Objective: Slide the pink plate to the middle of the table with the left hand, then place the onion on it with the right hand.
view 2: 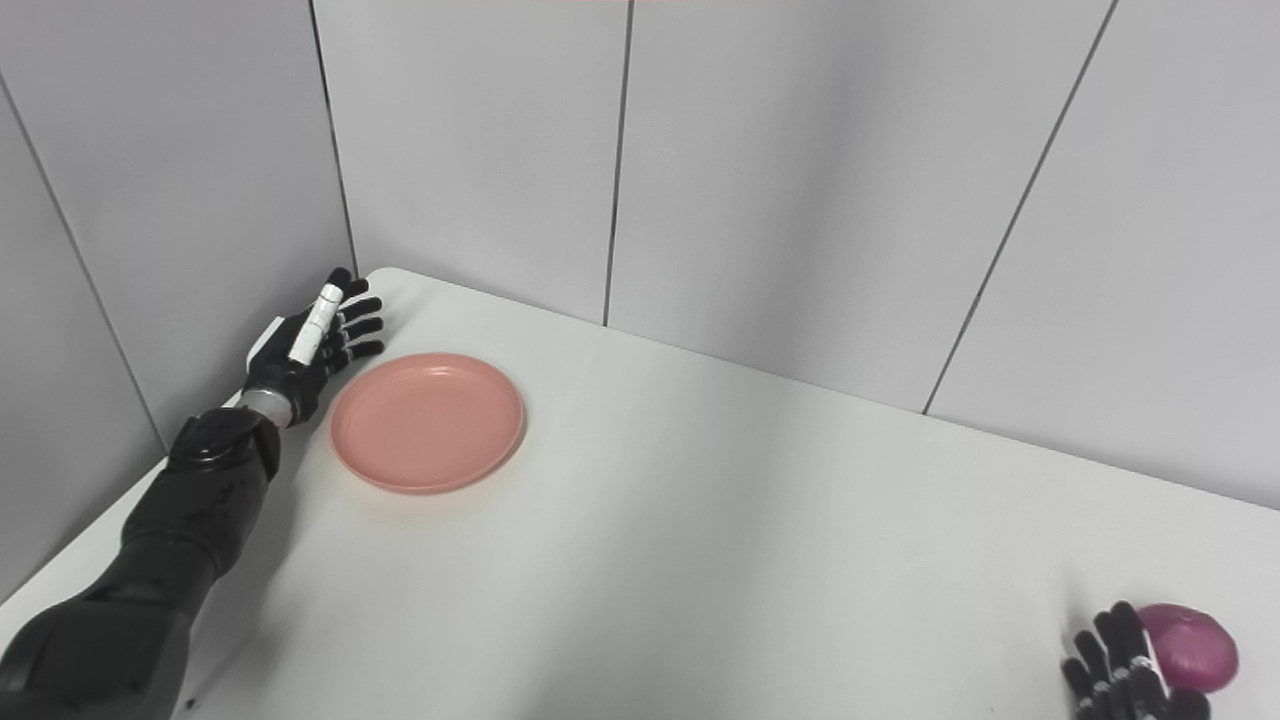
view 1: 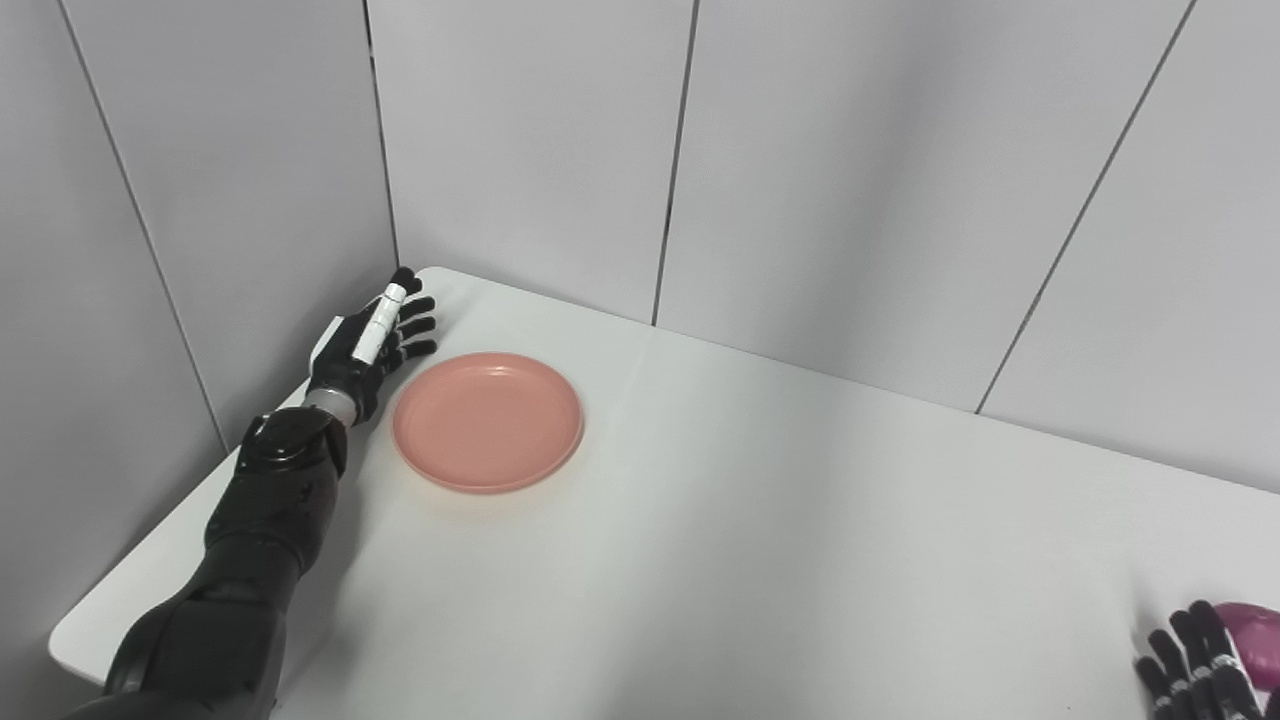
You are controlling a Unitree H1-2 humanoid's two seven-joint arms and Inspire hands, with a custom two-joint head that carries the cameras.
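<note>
The counter (view 2: 760,540) is a white surface with rounded corners, set against grey wall panels (view 2: 800,200). Going by the present layout, neither part of the task is complete.

1. Left arm and left hand (view 2: 305,350): the arm enters from the 7 o'clock edge and reaches toward the counter's far-left corner. The hand is at about 10 o'clock on the counter, just beside the plate's outer rim, with its fingers extended and spread and nothing held. Whether it touches the rim cannot be confirmed from either view; a narrow gap appears to remain.

2. Pink plate (view 2: 428,422): it lies flat and empty at about 10 o'clock on the counter, well apart from the centre. The slide toward the middle is judged not yet done (the plate would need to travel toward 4 o'clock from where it lies).

3. Right hand (view 2: 1125,665): only the fingers show, at the 5 o'clock corner of the view. They are apart and hold nothing; the rest of the hand is cut off by the picture's edge.

4. Onion (view 2: 1190,648): a purple-red bulb resting on the counter at 5 o'clock, just beside the right hand's fingers and not grasped. Its placement on the plate remains outstanding.

Markings: no brand, label or legible writing appears on any item. A white segment on one left finger (view 2: 315,325) carries no readable text.
</note>
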